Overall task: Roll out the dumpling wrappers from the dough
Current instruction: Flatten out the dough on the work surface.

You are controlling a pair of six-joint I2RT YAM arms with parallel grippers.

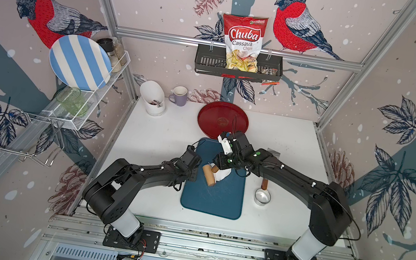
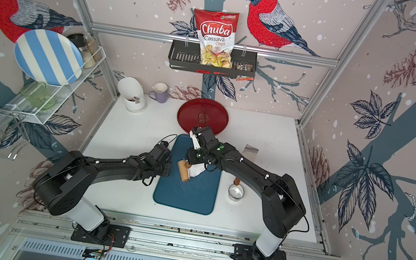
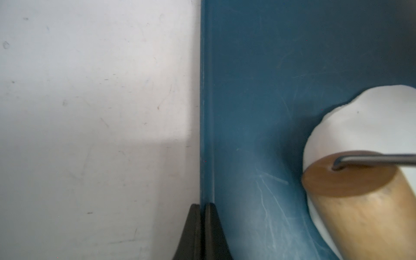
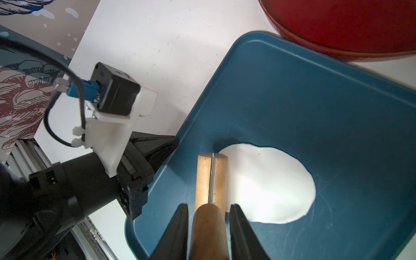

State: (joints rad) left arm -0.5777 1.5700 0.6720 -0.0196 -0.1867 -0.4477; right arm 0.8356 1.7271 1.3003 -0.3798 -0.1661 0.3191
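While the right gripper [image 4: 209,206] clamps its 2 fingers around the brown handle [image 4: 208,227] of a wooden roller [image 4: 202,177], the roller's drum lies across the left part of the dough [image 4: 270,184] and touches it. The dough is a flattened white sheet with an uneven oval outline. It lies on the far half of a blue board [image 4: 315,101], which sits in the middle of the white table [image 1: 159,139]. Seen in a top view, the roller is angled, its free end pointing toward the near right of the board. The left gripper [image 3: 202,208] is fully closed, its 2 fingertips pressed together with nothing between them, and it sits at the board's left edge, near the roller's end but apart from it. Whether it touches the board cannot be told. A red tray [image 1: 206,116] lies just behind the board, and 1 small steel ring [image 1: 262,197] stands on the table to the board's right, apart from it.
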